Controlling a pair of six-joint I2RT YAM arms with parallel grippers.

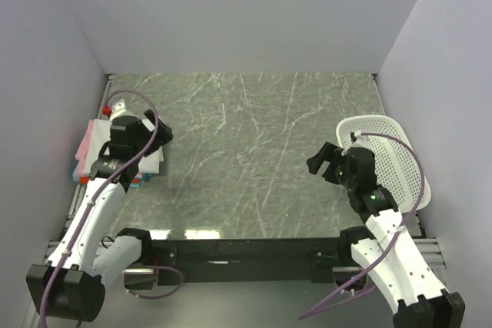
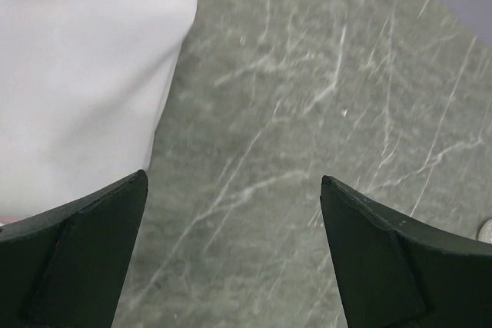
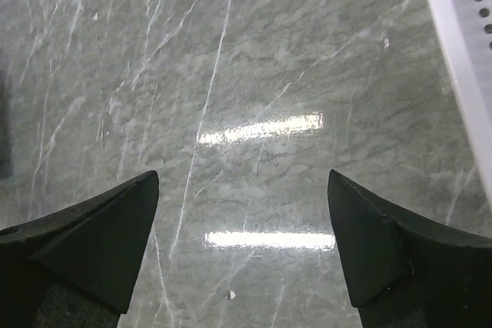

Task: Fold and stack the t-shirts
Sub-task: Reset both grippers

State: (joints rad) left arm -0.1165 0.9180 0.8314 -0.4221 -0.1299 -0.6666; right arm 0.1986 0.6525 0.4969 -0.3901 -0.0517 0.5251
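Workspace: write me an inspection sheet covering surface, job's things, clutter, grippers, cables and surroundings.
Surface: green marbled table, glossy, with light glare near the front.
Job's things: t-shirts stacked at the left edge; pink, white and teal layers show; white shirt lies flat.
Clutter: white perforated basket at the right edge.
Grippers: left gripper open over the stack's edge, holding nothing; right gripper open over bare table beside the basket, holding nothing.
Cables: purple cables loop along both arms.
Surroundings: plain white walls on three sides.
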